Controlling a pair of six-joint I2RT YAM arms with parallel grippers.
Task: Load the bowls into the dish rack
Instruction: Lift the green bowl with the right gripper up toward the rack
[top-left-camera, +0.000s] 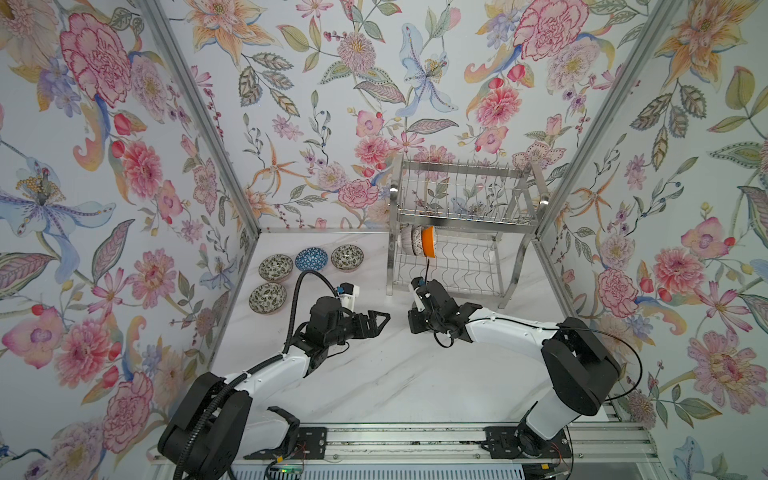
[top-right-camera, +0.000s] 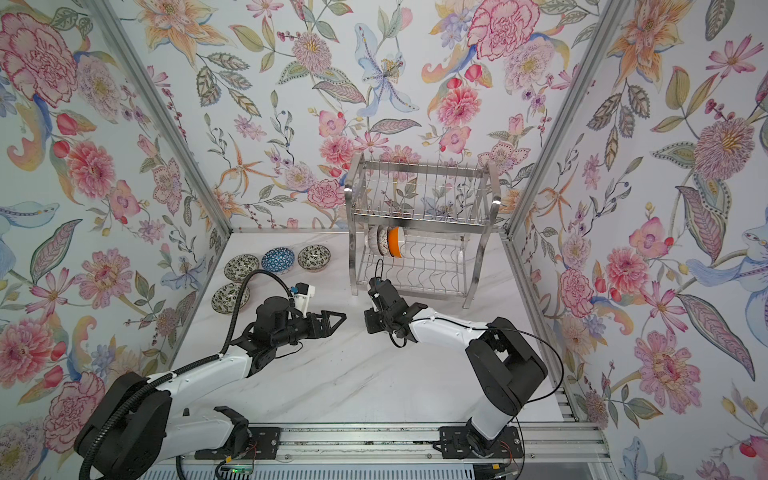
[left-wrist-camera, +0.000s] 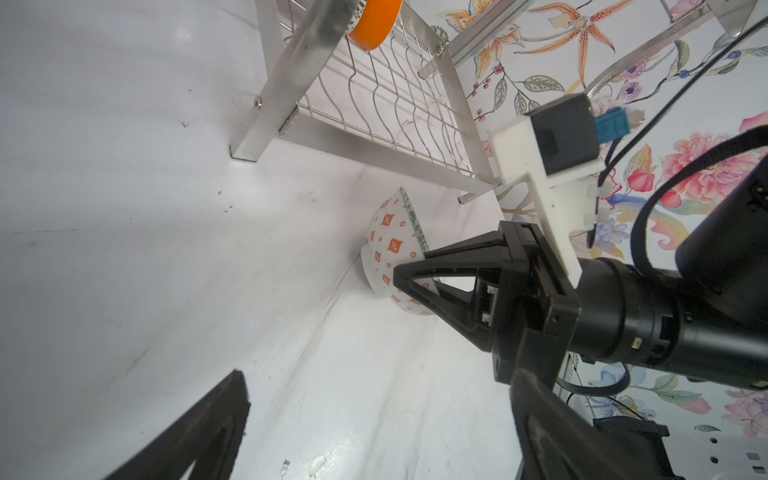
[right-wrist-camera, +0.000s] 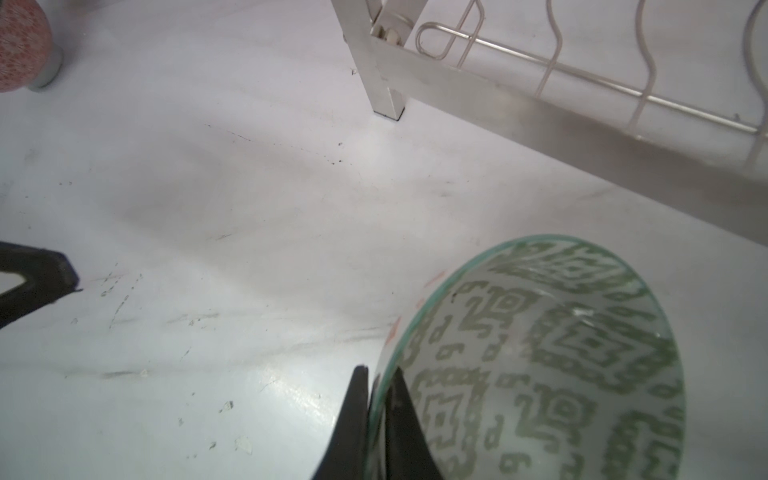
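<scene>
Bowls, small, round and ceramic: loading shown part-way. The right gripper (right-wrist-camera: 376, 376) is closed on the rim of a white ceramic bowl with a green geometric pattern inside and orange motifs outside (right-wrist-camera: 540, 365). One finger is set inside the rim and one outside. This green-patterned bowl is held tilted at the lower right of the right wrist view. It is low over the white marble-look tabletop (top-left-camera: 374, 374) and near a foot of the tall two-tier dish rack of shiny steel wire (right-wrist-camera: 457, 79). Whether it touches the surface cannot be told.

The left gripper (top-left-camera: 376, 324) is seen near centre frame in both top views, jaws spread wide and empty, apart from the held bowl.

The dish rack is placed right of centre in both top views, against the back wall. Three bowls are lodged on edge at the left end of its lower tier, the rightmost being orange outside (top-left-camera: 429, 247). No bowl is seen in the upper tier.

Four bowls (top-left-camera: 275, 267) are left upright on the tabletop at centre left, three black-and-white inside and one blue (top-left-camera: 311, 258).

By this count, three of eight are judged loaded, one is in the gripper, and four remain to be fetched.
</scene>
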